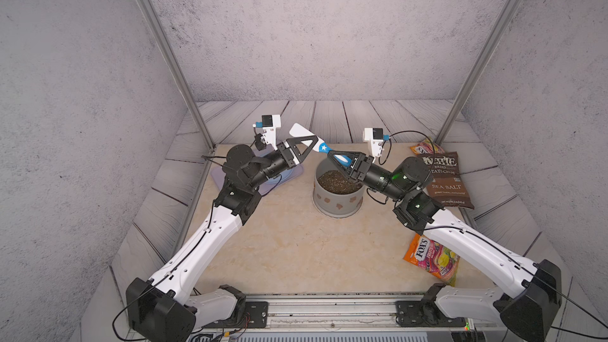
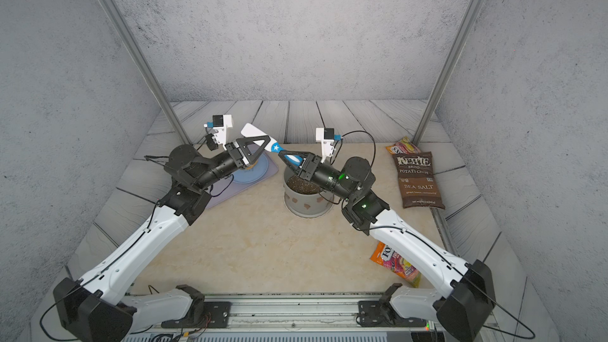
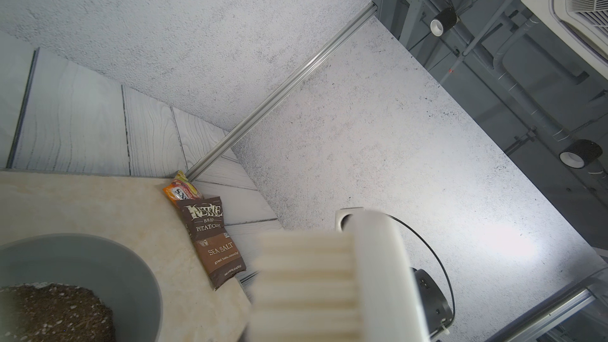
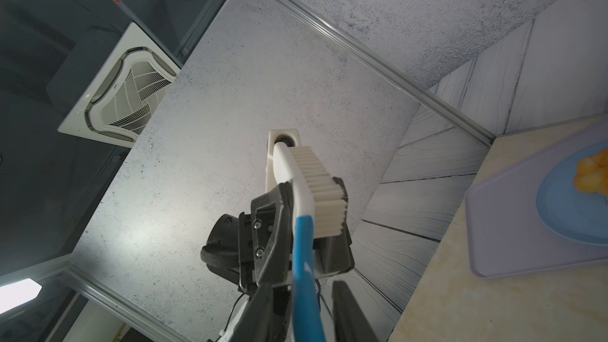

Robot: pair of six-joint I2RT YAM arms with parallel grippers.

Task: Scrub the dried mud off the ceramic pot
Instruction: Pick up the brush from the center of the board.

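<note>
Scene in both top views: ceramic pot (image 1: 332, 197) (image 2: 301, 199) upright at mid-table betw. the two arms, dark soil inside. Dried mud (image 1: 340, 206) (image 2: 307, 206) shows as brown blotches on its near wall. Brush (image 1: 298, 131) (image 2: 251, 130) is held off the table, seen over the pot's far rim, white head raised and pointing away. L gripper (image 1: 314, 142) (image 2: 267, 142) pinches its white neck. R gripper (image 1: 330, 153) (image 2: 281, 153) has a finger on either side of the blue handle. Blue plate (image 2: 255, 176) on lavender tray (image 2: 230, 194) lies under the L arm. Chip bag (image 1: 444, 179) and candy bag (image 1: 431, 258) lie along the R edge.

L wrist view: blurred brush (image 3: 306, 278) bristles fill the foreground; own fingers not seen. Pot (image 3: 138, 268) rim w/ soil sits at a corner, chip bag (image 3: 214, 238) beyond it.

R wrist view: L gripper (image 4: 311, 189) is clamped on the brush (image 4: 324, 199) at the bristle base. Blue handle runs betw. the fingers of the R gripper (image 4: 301, 286) w/ a thin gap on one side, so pinching vs. just short of it: cannot tell. Plate (image 4: 566, 212) and tray (image 4: 493, 225) appear at the frame edge.
</note>
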